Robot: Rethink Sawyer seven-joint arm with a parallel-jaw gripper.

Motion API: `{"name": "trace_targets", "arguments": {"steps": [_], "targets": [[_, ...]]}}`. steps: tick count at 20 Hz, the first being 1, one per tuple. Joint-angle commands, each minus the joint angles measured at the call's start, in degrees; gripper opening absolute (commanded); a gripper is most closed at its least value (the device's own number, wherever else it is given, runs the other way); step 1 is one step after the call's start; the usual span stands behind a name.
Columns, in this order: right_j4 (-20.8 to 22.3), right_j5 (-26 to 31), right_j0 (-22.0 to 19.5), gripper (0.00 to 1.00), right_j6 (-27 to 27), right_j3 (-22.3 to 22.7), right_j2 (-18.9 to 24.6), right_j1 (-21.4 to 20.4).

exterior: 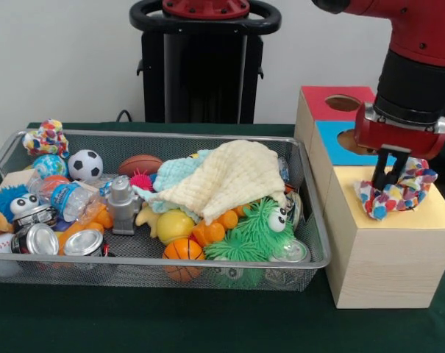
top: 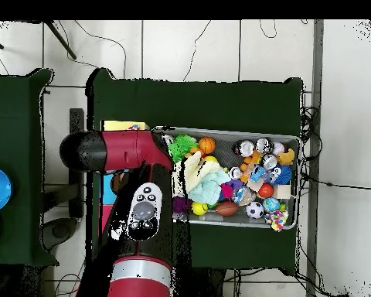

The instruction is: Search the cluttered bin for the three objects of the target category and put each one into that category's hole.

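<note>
The end effector (exterior: pixel 390 179) pinches a spotted cloth piece (exterior: pixel 397 193) between nearly closed fingers, directly above the yellow-topped box (exterior: pixel 387 243), whose hole lies hidden beneath the bundle. The piece looks light, soft and floppy, drooping on both sides of the grip; a pinch through the bunched middle, as here, should suit it best. A second spotted piece (exterior: pixel 45 138) sits at the far corner of the wire bin (exterior: pixel 321 243), on the side away from the boxes. A third is not visible, perhaps buried. The bin on the green bench (exterior: pixel 171 323) also holds a pale-yellow waffle cloth (exterior: pixel 229 176), balls, cans and a green fuzzy toy (exterior: pixel 255 232). The blue-topped box (exterior: pixel 340 147) and red-topped box (exterior: pixel 329 103) stand behind the yellow one.
</note>
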State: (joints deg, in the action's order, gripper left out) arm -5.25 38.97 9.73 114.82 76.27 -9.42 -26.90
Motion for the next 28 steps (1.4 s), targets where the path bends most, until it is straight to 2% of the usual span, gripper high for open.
{"name": "trace_targets", "arguments": {"steps": [1,6,14,17,20,28], "targets": [[-0.1,1.5,-0.4,0.0,4.8,16.5,5.4,-2.1],[0.2,-1.4,1.3,0.0,6.8,19.2,4.8,-3.2],[0.7,-11.6,3.2,0.0,10.2,18.5,4.5,1.9],[0.2,-13.8,4.2,0.0,11.1,17.4,4.1,3.7],[0.0,-13.1,5.0,0.0,11.0,15.9,3.3,4.4],[-0.4,-10.7,6.3,0.0,11.0,15.5,1.5,3.6]]}}
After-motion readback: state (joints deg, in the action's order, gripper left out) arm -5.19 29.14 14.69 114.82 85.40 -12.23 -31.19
